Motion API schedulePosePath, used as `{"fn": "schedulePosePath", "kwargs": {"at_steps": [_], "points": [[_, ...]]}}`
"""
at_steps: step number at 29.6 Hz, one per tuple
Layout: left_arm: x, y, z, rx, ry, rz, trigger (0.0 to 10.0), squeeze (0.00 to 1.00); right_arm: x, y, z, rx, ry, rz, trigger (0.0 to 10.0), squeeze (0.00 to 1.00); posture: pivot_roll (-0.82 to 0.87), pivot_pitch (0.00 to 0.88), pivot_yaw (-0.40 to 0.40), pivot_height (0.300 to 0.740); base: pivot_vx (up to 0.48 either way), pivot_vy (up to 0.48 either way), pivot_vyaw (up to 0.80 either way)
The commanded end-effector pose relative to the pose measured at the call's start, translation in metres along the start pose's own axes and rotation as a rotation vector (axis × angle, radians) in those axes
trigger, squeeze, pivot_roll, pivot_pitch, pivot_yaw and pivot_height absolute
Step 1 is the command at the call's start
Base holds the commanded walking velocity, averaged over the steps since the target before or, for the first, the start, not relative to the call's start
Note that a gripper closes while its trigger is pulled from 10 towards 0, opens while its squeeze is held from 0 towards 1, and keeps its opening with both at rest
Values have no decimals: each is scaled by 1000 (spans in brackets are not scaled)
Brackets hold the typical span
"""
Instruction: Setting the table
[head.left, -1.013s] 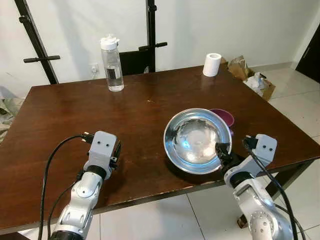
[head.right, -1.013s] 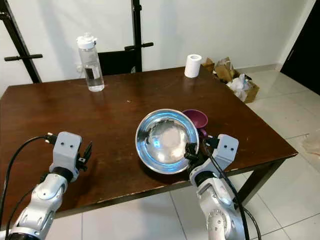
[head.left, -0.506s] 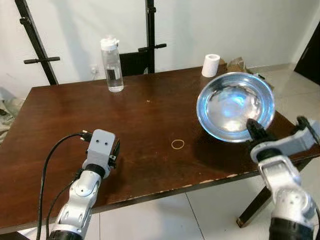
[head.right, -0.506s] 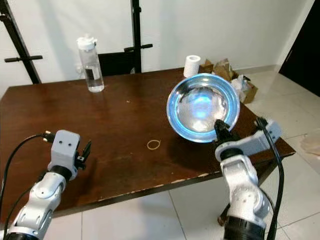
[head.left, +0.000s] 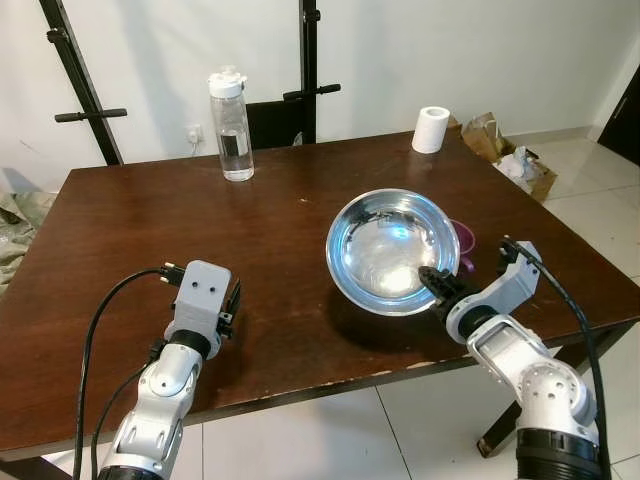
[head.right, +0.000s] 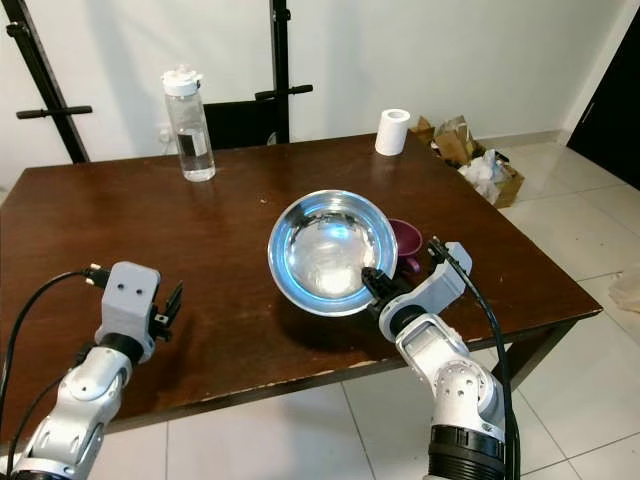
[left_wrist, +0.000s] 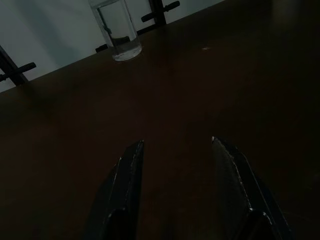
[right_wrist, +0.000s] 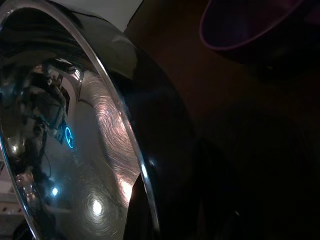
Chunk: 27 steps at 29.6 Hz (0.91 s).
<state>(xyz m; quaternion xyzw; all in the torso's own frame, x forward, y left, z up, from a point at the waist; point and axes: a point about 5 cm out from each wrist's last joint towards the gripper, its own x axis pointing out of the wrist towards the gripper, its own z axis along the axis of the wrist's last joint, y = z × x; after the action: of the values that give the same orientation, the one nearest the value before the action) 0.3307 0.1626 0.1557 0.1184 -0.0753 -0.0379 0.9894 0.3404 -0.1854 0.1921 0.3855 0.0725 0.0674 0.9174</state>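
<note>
Right gripper (head.left: 436, 281), at the lower right of the left eye view, is clenched on the near rim of the wide, shiny stainless-steel bowl (head.left: 385, 247), one black finger inside and one under the lip, as the right wrist view also shows. The bowl sits just right of centre in the frame, tipped a little toward the camera, over the dark brown wooden table (head.left: 150, 230); whether its base touches the wood cannot be told. It looks thin-walled and stiff, so probably light, but the polished metal is likely slippery, and a pinch at 1 rim point leaves it free to swing; a deeper bite on the lip should steady it.

Left gripper (left_wrist: 175, 165), at the lower left, hovers over bare table with its 2 fingers spread apart and holding nothing.

Just behind the bowl's right edge sits a small purple cup (head.left: 463, 238), close enough to be knocked. Farther back, at the upper left of centre, stands a clear plastic water bottle with a white cap (head.left: 232, 128), and at the upper right a white paper roll (head.left: 431, 129).
</note>
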Motion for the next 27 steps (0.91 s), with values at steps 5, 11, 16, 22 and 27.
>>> {"fn": "schedulePosePath", "kwargs": {"at_steps": [5, 11, 16, 22, 27], "points": [[-9, -1, -10, 4, 42, -7, 10000, 0, -1, -37, -5, -13, 164, -162, 10000, 35, -6, 95, 70, 740, 0, 0, 0], [-11, 0, -12, 8, 48, -4, 10000, 0, -6, -47, -25, -31, 249, -201, 10000, 247, -3, 104, 70, 740, 0, 0, 0], [-12, -1, -11, 7, 51, -4, 10000, 0, -7, -50, -22, -16, 231, -207, 10000, 1000, -4, 107, 72, 740, 0, 0, 0], [-12, -2, -11, 8, 51, -11, 10000, 0, -3, -39, 3, -29, 84, -124, 10000, 1000, -6, 110, 76, 740, 0, 0, 0], [-11, -3, -11, 8, 52, -16, 10000, 0, -9, -19, 36, -87, -145, -6, 10000, 0, -10, 113, 78, 740, 0, 0, 0]]}}
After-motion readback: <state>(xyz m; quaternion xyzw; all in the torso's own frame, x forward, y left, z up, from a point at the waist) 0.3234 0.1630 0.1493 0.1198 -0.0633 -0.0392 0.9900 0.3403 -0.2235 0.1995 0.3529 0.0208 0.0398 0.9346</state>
